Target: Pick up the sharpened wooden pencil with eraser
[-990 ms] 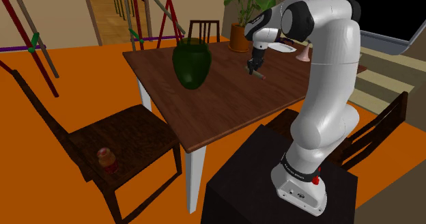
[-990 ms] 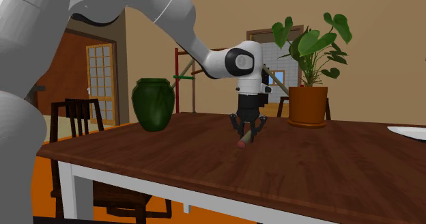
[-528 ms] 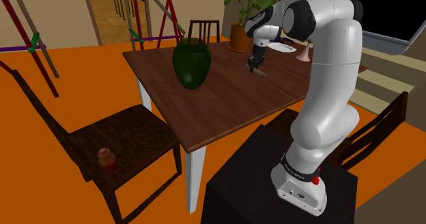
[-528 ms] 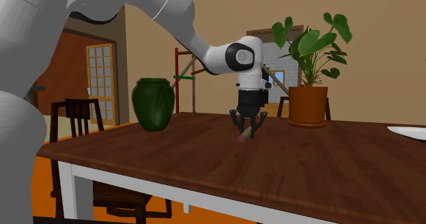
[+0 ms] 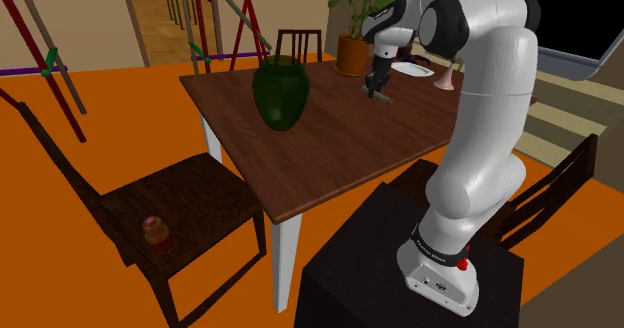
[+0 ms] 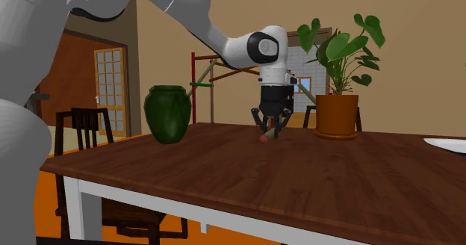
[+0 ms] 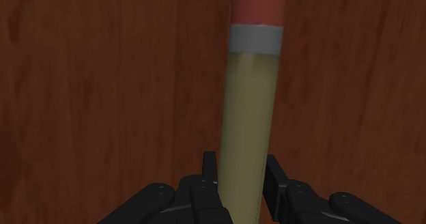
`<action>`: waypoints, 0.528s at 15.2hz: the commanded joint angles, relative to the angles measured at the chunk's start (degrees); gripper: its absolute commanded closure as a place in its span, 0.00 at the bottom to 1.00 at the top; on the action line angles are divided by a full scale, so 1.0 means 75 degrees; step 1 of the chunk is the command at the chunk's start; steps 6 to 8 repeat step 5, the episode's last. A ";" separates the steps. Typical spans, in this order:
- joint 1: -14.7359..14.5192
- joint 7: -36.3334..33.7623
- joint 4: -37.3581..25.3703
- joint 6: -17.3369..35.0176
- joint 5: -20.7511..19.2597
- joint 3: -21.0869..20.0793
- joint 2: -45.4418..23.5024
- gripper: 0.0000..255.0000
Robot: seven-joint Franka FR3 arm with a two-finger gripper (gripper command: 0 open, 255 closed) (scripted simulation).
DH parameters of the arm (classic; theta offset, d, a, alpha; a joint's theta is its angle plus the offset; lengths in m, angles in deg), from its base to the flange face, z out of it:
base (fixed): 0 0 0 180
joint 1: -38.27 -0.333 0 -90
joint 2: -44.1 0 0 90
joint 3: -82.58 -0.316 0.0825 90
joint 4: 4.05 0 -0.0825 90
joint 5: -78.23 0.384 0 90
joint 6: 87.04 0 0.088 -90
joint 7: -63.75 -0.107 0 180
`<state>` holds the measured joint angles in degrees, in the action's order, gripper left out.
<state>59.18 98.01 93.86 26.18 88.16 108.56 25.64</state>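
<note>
Currently the pencil [image 7: 249,113] is pinched between the jaws, eraser end outward, above the table [image 6: 224,176]. Lift step judged under way; next, a steady rise is called for.

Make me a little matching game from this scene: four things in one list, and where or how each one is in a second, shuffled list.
Things
1. pencil
2. vase
3. pot
4. jar

Descriptions
A. sits on a chair seat
B. clasped in the claw
C. dark green
D. holds a leafy plant

Pairs: 1-B, 2-C, 3-D, 4-A
</note>
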 commanded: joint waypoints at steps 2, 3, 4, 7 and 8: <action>-0.0004 -0.0047 -0.0246 -0.0310 -0.0050 0.0018 0.0071 1.00; -0.0005 -0.0058 -0.0317 -0.0403 -0.0065 0.0024 0.0096 1.00; -0.0005 -0.0061 -0.0326 -0.0416 -0.0068 0.0025 0.0101 1.00; -0.0005 -0.0060 -0.0328 -0.0417 -0.0068 0.0025 0.0100 1.00; -0.0005 -0.0060 -0.0328 -0.0417 -0.0068 0.0025 0.0100 1.00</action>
